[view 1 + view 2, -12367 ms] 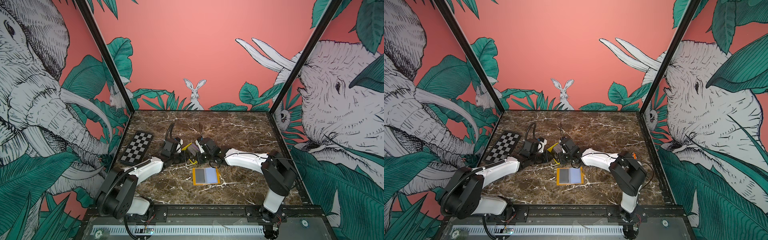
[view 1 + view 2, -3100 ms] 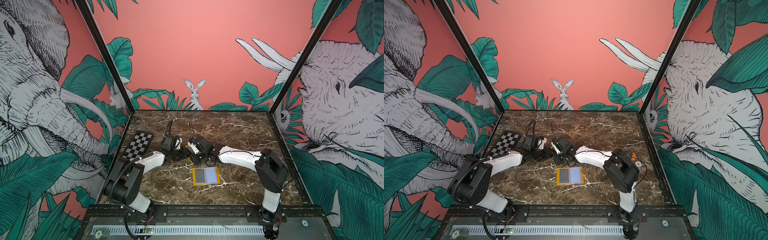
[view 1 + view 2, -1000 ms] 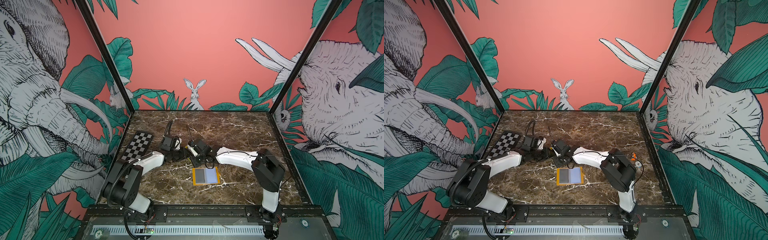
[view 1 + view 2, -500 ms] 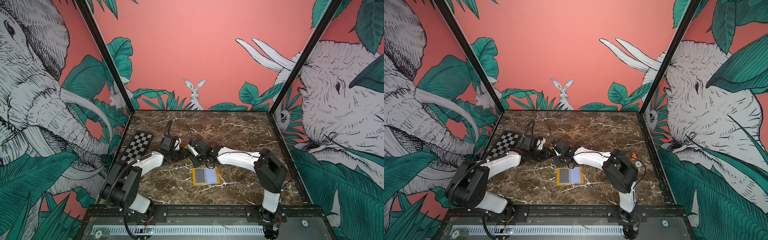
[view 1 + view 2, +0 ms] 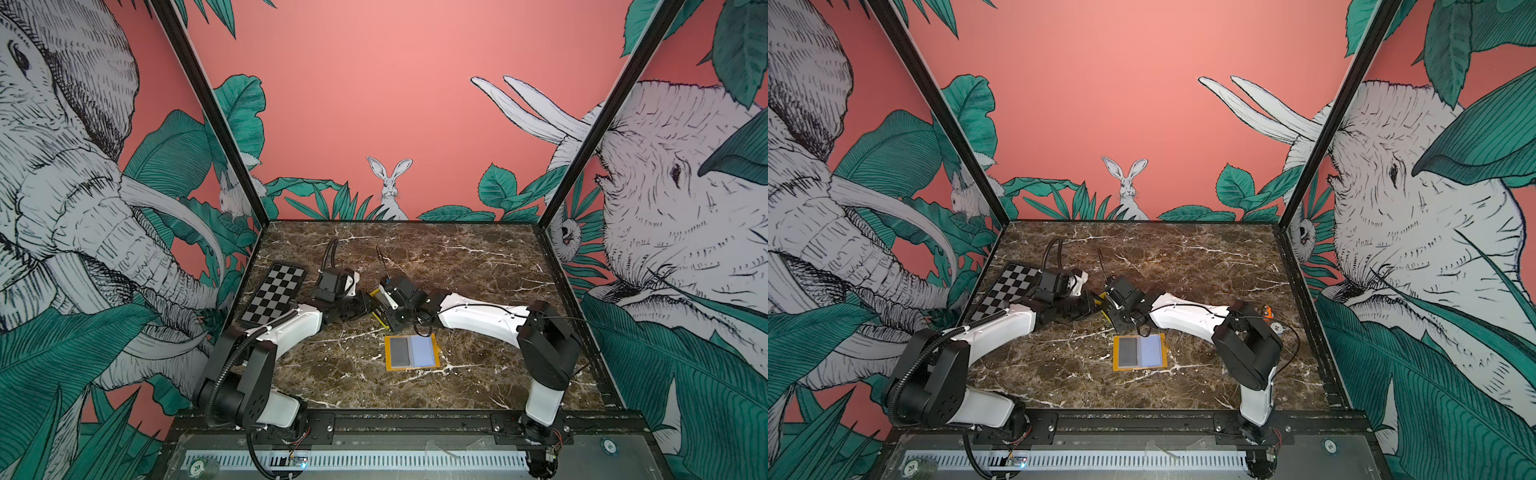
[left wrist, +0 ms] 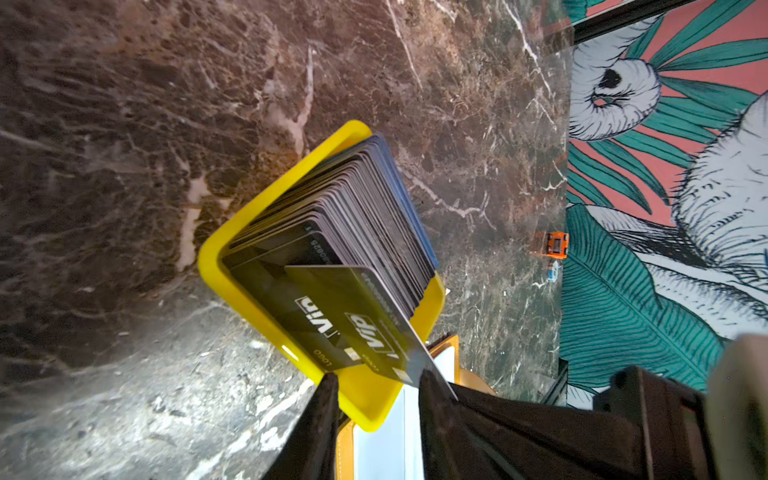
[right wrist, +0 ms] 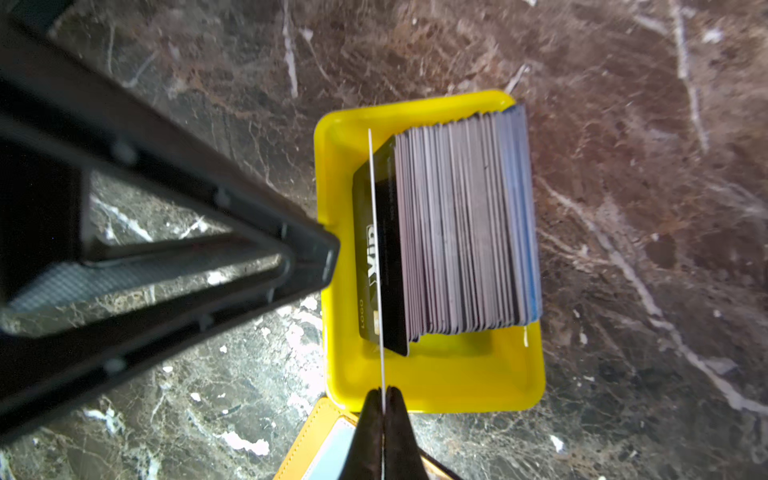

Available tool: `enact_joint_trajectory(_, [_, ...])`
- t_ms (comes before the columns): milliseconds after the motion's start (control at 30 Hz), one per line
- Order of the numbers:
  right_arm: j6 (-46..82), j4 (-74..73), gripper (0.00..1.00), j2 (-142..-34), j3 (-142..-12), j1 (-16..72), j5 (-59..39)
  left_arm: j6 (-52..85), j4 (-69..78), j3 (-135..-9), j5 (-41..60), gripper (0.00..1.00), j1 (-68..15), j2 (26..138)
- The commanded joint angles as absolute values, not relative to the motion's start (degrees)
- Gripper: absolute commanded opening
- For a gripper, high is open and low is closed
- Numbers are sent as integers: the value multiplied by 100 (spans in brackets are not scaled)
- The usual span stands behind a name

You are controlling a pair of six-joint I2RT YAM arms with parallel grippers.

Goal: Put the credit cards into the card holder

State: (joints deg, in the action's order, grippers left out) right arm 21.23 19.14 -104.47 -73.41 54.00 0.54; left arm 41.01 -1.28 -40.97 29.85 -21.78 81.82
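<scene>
Pinching one credit card (image 6: 353, 299) over the yellow tray (image 7: 457, 382), right claw (image 7: 381, 399); left claw (image 5: 359, 306): opening unclear.

Table (image 5: 478, 266): bore everything.
Tray (image 7: 457, 386): lay mid-table, just behind the card holder (image 5: 411, 352).
Credit cards (image 7: 465, 224): stood on edge in the tray.
Front card (image 6: 374, 316): stood beside the stack, pinched by the right gripper (image 7: 382, 395).
Checkerboard plate (image 5: 274, 293): lay left of the tray.

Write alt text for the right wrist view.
The right gripper, jaws shut, pinches one credit card edge-on, in front of the stack of credit cards standing on edge in a yellow tray on the marble table. The left gripper points at the tray's outer wall; a corner of the card holder shows near the jaws.
</scene>
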Motion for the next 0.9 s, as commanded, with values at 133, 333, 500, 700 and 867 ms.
enact_joint_trajectory(133, [2446,1622,0,-9839,-7011,5205,-197,4340,826,-3715,3734,34,-2110,7830])
enact_joint_trajectory(333, [2666,1417,0,-9281,-6643,4894,-621,4678,1935,-3468,4145,35,-2109,7573])
enact_joint_trajectory(500, [2777,1412,0,-8759,-6422,4673,-883,5148,3223,-3110,4347,38,-2149,7648])
enact_joint_trajectory(700, [2940,1439,0,-8095,-6172,4338,-1275,5698,4483,-3083,4683,39,-2550,7997])
enact_joint_trajectory(867, [3160,1365,0,-7471,-5889,3971,-1795,6285,5606,-3131,4641,33,-2707,8465])
